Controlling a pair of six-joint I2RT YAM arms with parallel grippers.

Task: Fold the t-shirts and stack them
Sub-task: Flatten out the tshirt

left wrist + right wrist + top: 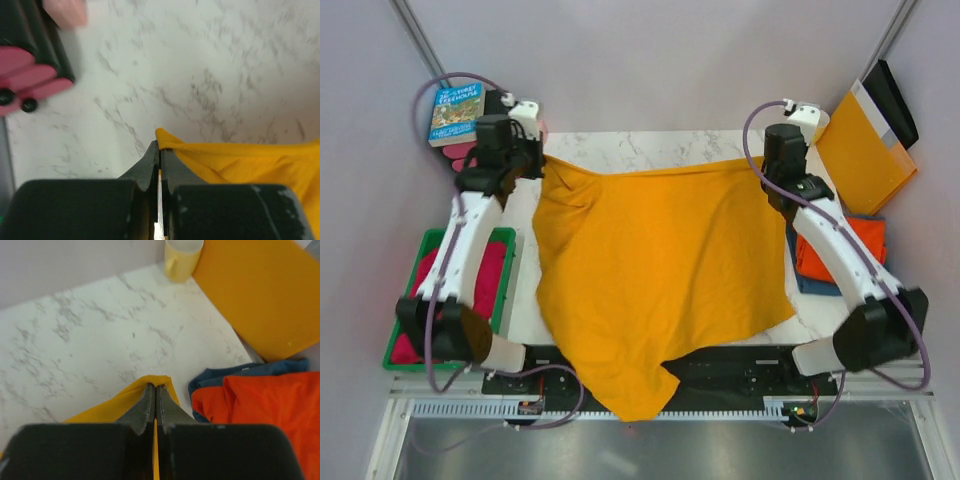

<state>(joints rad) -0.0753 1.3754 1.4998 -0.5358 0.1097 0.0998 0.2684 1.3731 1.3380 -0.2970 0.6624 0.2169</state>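
Observation:
The mustard-yellow t-shirt (655, 275) is spread over the marble table, its near end hanging over the front edge. My left gripper (542, 160) is shut on its far left corner (167, 137). My right gripper (760, 160) is shut on its far right corner (159, 381). Both corners are held well above the table. The orange-red t-shirt (860, 250) lies folded on the blue t-shirt (815, 283) at the right edge. In the right wrist view the orange-red one (265, 410) sits over the blue one (235, 375).
A stiff yellow-orange envelope (865, 150) leans at the back right, with a yellow mug (181, 257) beside it. A book (457, 112) lies at the back left. A green tray (425, 262) with red cloth stands at the left. Pink and black objects (30, 75) lie near the left gripper.

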